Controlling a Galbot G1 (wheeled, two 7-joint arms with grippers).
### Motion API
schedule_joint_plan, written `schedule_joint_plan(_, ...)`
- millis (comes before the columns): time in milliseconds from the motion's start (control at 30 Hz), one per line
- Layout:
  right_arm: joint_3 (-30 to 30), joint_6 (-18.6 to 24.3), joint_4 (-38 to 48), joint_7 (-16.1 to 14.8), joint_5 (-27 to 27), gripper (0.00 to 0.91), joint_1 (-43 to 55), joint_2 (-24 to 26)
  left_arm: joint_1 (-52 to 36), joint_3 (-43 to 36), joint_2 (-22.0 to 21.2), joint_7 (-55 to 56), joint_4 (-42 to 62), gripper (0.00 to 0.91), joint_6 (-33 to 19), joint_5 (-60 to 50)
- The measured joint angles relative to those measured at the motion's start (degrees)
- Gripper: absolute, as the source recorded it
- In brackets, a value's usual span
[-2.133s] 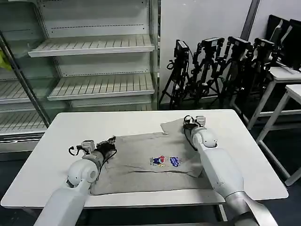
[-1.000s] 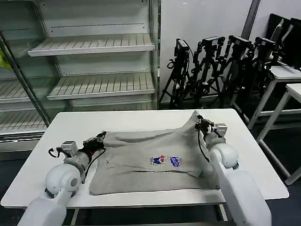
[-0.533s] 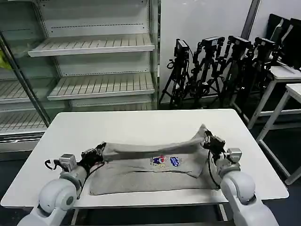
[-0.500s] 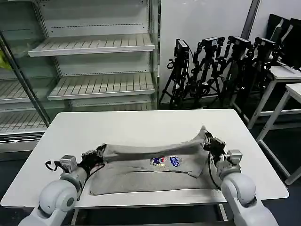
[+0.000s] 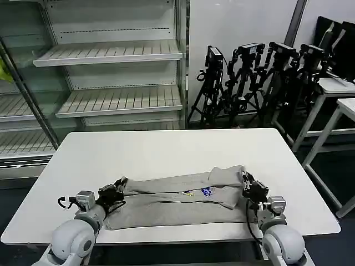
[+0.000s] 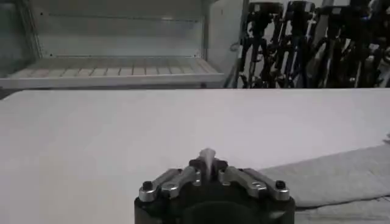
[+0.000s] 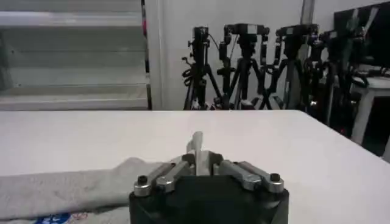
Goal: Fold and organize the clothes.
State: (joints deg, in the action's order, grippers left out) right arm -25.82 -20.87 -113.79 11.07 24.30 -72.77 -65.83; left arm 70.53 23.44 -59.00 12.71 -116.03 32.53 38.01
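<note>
Lying along the near half of the white table (image 5: 166,149), the light grey shirt (image 5: 177,202) has its far edge doubled toward the table's front, forming a long soft roll over the flat layer. From the head view, the left gripper (image 5: 117,190) pinches the roll's left end and the right gripper (image 5: 247,186) pinches its right end, jaws closed narrow on cloth. The chest print (image 5: 198,193) is half covered by the fold, its design unreadable. Each wrist camera adds a detail: a small peak of fabric rising from the left gripper (image 6: 207,159) and from the right gripper (image 7: 197,145). Black tripods (image 5: 260,83) stand beyond the table.
</note>
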Motion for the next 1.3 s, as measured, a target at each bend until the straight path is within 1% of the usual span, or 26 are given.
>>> schedule_joint_plan(233,-2.3,0.2,-4.5,0.8,-0.6,0.907,-4.6,0.6,2.8,2.4,-2.0,1.3,-3.0,0.907,-0.1,0.2)
schedule_joint_plan(467,-4.6,1.3,-9.4,1.0,-2.7,0.907,-10.6,1.2,6.5,5.7,-5.6,3.4,-5.7,0.907,-0.8,2.3)
schedule_joint_plan(667,-5.4,1.7,-11.6,1.4,-4.1,0.907,-14.5,1.6,8.3,6.4,-9.2,4.0,-5.9,0.907,-1.7,3.0)
schedule_joint_plan(1000,-6.3,2.1,-14.4,1.8,-5.1,0.907,-17.7,1.3,8.2,6.1,-14.3,4.9,-3.6,0.907,-2.4,3.3)
schedule_joint_plan(1033,-6.4,2.1,-14.6,1.8,-5.1,0.907,-18.0,1.2,8.1,6.0,-14.7,4.9,-3.3,0.887,-2.5,3.3)
schedule_joint_plan(1067,-6.5,2.2,-14.8,1.8,-5.1,0.907,-18.2,1.2,8.0,5.9,-14.9,4.9,-2.9,0.423,-2.6,3.3)
schedule_joint_plan(1100,-6.6,2.2,-15.0,1.8,-5.1,0.907,-18.4,1.1,7.9,5.8,-15.2,4.8,-2.6,0.161,-2.6,3.3)
schedule_joint_plan(1133,-6.8,2.3,-15.2,1.8,-5.2,0.907,-18.7,1.1,7.8,5.7,-15.4,4.8,-2.3,0.01,-2.8,3.1)
schedule_joint_plan(1300,-7.1,2.4,-16.0,1.8,-5.3,0.907,-19.4,0.7,8.2,5.3,-16.4,4.9,-1.6,0.01,-3.8,2.7)
